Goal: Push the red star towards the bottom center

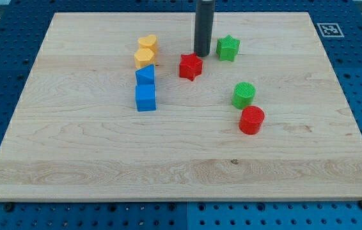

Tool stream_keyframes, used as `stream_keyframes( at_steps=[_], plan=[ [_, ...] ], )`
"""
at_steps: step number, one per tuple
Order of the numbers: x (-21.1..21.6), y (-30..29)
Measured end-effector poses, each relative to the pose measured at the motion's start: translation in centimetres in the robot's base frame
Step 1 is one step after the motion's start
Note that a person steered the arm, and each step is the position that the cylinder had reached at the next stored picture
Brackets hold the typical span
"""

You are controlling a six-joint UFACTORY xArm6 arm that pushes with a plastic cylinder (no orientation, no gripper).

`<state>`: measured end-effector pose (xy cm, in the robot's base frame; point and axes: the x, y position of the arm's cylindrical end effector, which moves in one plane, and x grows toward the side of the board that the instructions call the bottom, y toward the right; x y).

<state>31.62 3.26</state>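
Note:
The red star [190, 66] lies on the wooden board [181, 160], a little above the board's middle. My tip [201, 55] is just above the star and slightly to its right, very close to it or touching its upper right edge. The dark rod rises from there out of the view's top.
A green star [228, 48] is right of the rod. A green cylinder [243, 94] and a red cylinder [252, 120] sit lower right. At left stand a yellow heart [147, 44], a yellow block [144, 59], a blue block [144, 75] and a blue cube [146, 98].

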Motion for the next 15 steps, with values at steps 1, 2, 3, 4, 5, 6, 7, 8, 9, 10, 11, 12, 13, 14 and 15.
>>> stream_keyframes(
  at_steps=[1, 2, 3, 4, 5, 6, 7, 8, 9, 10, 11, 12, 13, 14, 15],
  plan=[
    [0.9, -2.0],
    [4.6, -2.1],
    [7.8, -2.1],
    [10.8, -1.9],
    [14.0, -1.0],
    [16.8, 1.7],
    [19.7, 4.7],
    [21.5, 5.2],
    [20.0, 5.2],
    [18.1, 5.0],
    [18.4, 4.0],
    [19.2, 3.2],
    [20.2, 3.0],
    [21.5, 2.6],
    [19.9, 2.4]
  ],
)
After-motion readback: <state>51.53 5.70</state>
